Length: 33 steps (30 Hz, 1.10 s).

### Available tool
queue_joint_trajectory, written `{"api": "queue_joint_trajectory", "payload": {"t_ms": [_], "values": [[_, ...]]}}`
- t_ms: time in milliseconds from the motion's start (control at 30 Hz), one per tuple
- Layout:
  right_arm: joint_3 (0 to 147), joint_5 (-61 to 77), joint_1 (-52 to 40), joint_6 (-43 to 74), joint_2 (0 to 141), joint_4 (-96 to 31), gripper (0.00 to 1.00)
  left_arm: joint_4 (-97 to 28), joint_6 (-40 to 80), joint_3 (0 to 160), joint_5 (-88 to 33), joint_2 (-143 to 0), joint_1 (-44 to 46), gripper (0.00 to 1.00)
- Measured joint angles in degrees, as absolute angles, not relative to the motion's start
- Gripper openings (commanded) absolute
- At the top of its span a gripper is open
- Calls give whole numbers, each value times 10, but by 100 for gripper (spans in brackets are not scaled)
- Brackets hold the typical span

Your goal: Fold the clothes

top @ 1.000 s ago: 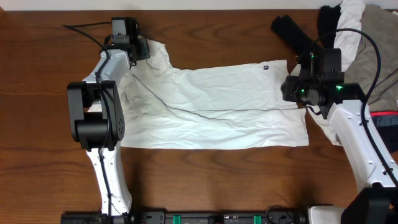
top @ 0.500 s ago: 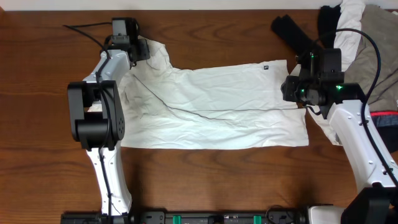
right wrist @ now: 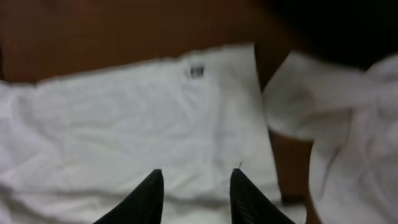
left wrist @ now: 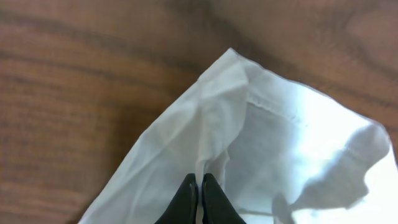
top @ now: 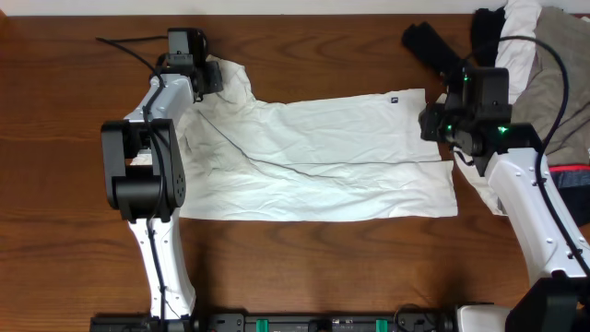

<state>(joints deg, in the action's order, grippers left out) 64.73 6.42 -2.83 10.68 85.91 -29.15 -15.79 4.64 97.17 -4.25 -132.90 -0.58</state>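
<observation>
A large white shirt (top: pixel 313 157) lies spread flat across the middle of the table. At its far left sleeve, my left gripper (top: pixel 210 76) is shut on a raised fold of the white fabric (left wrist: pixel 261 124), its black tips (left wrist: pixel 200 178) pressed together with cloth pinched between them. My right gripper (top: pixel 430 124) hovers over the shirt's right edge near the far corner. In the right wrist view its fingers stand apart (right wrist: pixel 196 174) above the shirt (right wrist: pixel 124 112), with nothing between them.
Other clothes are piled at the far right: a black garment (top: pixel 438 51), a grey-khaki one (top: pixel 553 88), white cloth (top: pixel 518 18) and a navy piece with a red band (top: pixel 572 177). A black cable (top: pixel 124 51) trails behind the left arm.
My left gripper has closed on the sleeve fold. My right gripper has shifted slightly toward the far edge of the table and its fingers have drawn in a little.
</observation>
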Motion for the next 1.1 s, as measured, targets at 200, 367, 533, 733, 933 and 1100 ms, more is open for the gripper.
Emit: {"api": "queue_joint_trajectory", "payload": {"t_ms": [200,367,533,733,933,1100], "values": [[648,42,-27,108,901,-177,31,-214,46,970,-43,-1292,-6,6],[648,39,-17,111,983,-126,31,-239,47,970,-42,-1254,-6,6],[648,38,-5,112,1059,-77,33,-260,46,970,-43,-1249,-6,6],[647,38,-2,114,1100,-19,35,-262,46,970,-43,-1249,-6,6],[647,41,-2,116,1112,9,36,-265,47,970,-43,-1249,-6,6],[647,41,-2,119,1131,29,37,-266,47,970,-43,-1249,-6,6]]}}
